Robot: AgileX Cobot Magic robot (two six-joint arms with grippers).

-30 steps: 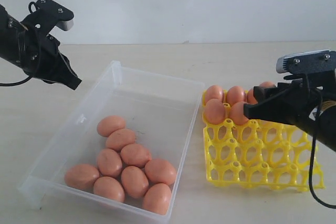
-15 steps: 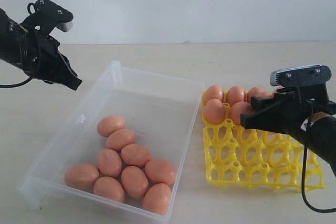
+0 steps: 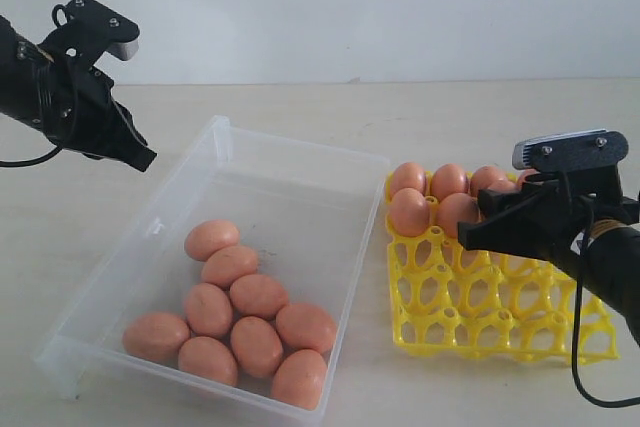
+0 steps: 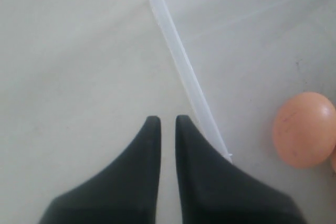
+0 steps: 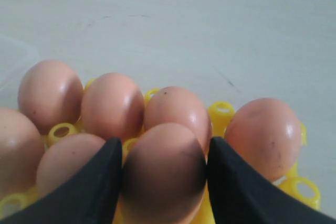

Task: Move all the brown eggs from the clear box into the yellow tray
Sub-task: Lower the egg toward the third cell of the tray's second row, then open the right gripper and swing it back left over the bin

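Observation:
Several brown eggs (image 3: 245,312) lie in the near part of the clear box (image 3: 300,152). More brown eggs (image 3: 428,197) fill the back cells of the yellow tray (image 3: 480,297). My right gripper (image 3: 478,229) hangs low over the tray's second row, shut on one brown egg (image 5: 163,177), with its fingers (image 5: 100,182) pressed against both sides of it. Other eggs (image 5: 113,103) crowd close behind and beside the held one. My left gripper (image 3: 146,158) hovers shut and empty just outside the box's far left wall (image 4: 178,72), with one egg (image 4: 304,129) visible inside.
The box and the tray sit side by side on a pale tabletop (image 3: 450,117). The tray's front rows (image 3: 500,322) are open yellow cups with raised pegs. The right arm's cable (image 3: 580,347) hangs over the tray's right edge.
My right gripper has come down and slightly left with its egg, closer to the tray's second row. The left arm has not moved.

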